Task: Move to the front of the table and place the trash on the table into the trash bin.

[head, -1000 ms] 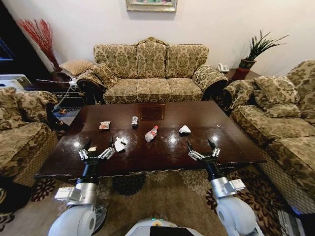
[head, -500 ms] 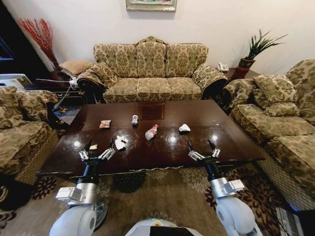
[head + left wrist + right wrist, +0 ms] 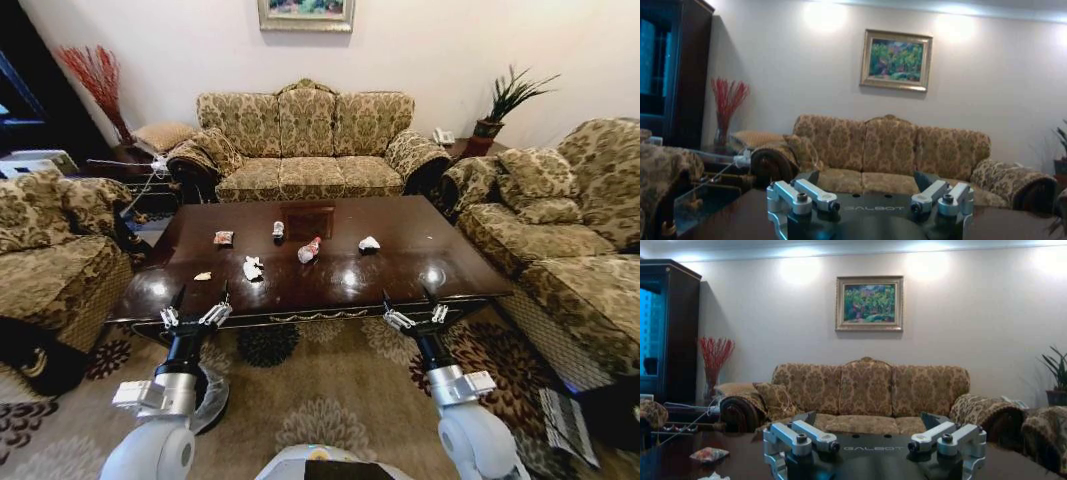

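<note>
Two grippers hang in front of you at the near edge of the worktop (image 3: 400, 250), both spread and holding nothing: the left gripper (image 3: 197, 306) by the near-left corner, the right gripper (image 3: 414, 307) toward the near-right side. From each wrist camera you see the same thing, only its own gripper (image 3: 870, 426) with fingers well apart and the sofa (image 3: 308, 140) beyond them.

Your trash lies spread across the middle and left of the dark glossy top, well apart from both grippers. You have a bottle (image 3: 309, 249) with a red cap lying on its side near the centre, a small crushed bottle (image 3: 278, 229) just behind and left of it, and a snack packet (image 3: 223, 238) farther left. A white tissue (image 3: 369, 243) sits to the right of the bottle, another tissue (image 3: 252, 267) lies nearer you on the left, and a yellowish scrap (image 3: 203, 276) rests closest to the left gripper. The packet (image 3: 709, 454) also shows from the right wrist.

Beside your left arm, low on the carpet, a bin (image 3: 213, 395) with a pale liner is partly hidden by the arm.
</note>
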Tool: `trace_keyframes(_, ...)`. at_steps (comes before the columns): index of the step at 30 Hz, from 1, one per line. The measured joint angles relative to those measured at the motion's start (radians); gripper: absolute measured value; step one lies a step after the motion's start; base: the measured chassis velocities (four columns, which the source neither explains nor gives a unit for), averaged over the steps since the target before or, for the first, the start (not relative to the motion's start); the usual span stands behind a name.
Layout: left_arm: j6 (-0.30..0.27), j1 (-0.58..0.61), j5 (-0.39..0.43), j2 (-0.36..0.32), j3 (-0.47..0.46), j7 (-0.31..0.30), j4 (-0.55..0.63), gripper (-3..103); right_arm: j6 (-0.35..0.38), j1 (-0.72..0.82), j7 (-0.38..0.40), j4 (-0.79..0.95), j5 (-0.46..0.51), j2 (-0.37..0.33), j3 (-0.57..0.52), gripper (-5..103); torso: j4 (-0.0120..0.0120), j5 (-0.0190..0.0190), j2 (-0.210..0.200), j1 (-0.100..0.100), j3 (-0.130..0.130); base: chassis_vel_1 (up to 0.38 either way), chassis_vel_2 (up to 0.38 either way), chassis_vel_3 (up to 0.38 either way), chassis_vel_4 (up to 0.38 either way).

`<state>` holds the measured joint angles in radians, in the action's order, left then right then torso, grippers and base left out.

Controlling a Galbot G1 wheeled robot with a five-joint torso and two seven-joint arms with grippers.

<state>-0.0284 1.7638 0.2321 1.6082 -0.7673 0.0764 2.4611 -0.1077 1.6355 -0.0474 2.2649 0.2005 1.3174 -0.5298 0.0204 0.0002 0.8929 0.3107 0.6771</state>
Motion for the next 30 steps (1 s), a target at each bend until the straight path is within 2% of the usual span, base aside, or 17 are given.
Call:
trace_keyframes(7,-0.038,-0.003,0.034,0.0,-0.014,-0.046,-0.018,96,-0.021,0.004,0.001,-0.016,0.004,0.001,-0.001,100,0.0,-0.0002,-0.001,0.001,0.0,-0.004,0.104,-0.022,-0.095)
trace_keyframes(18,-0.059,0.001,0.026,0.0,-0.03,-0.055,-0.044,96,-0.049,0.007,0.006,-0.04,0.025,0.004,0.0,100,0.0,0.0,0.0,0.0,0.0,0.195,0.163,-0.183,-0.17)
trace_keyframes(22,-0.072,0.025,-0.003,-0.005,-0.063,-0.053,-0.109,96,-0.06,0.023,0.001,-0.037,0.036,0.007,-0.012,100,0.0,-0.0007,0.0,0.0,0.0,0.181,0.206,-0.226,-0.218)
trace_keyframes(24,-0.075,0.046,-0.008,-0.029,-0.086,-0.059,-0.164,96,-0.061,0.04,-0.003,-0.03,0.036,0.008,-0.021,100,0.0,-0.0013,0.0,0.0,0.0,0.116,0.168,-0.108,-0.131)
trace_keyframes(26,-0.073,0.066,-0.025,-0.082,-0.103,-0.077,-0.253,93,-0.064,0.068,-0.006,-0.021,0.036,0.012,-0.036,100,0.0003,-0.0013,0.0,0.0,0.0,0.075,0.052,-0.063,-0.052)
trace_keyframes(27,-0.073,0.066,-0.025,-0.082,-0.103,-0.077,-0.253,93,-0.064,0.068,-0.006,-0.021,0.036,0.012,-0.036,100,0.0003,-0.0013,0.0,0.0,0.0,0.045,0.052,-0.063,-0.01)
trace_keyframes(30,-0.082,0.071,-0.041,-0.143,-0.114,-0.09,-0.365,85,-0.067,0.093,-0.004,-0.013,0.043,0.024,-0.057,100,-0.0001,-0.0001,0.0,0.0,0.0,0.003,-0.025,0.008,0.012)
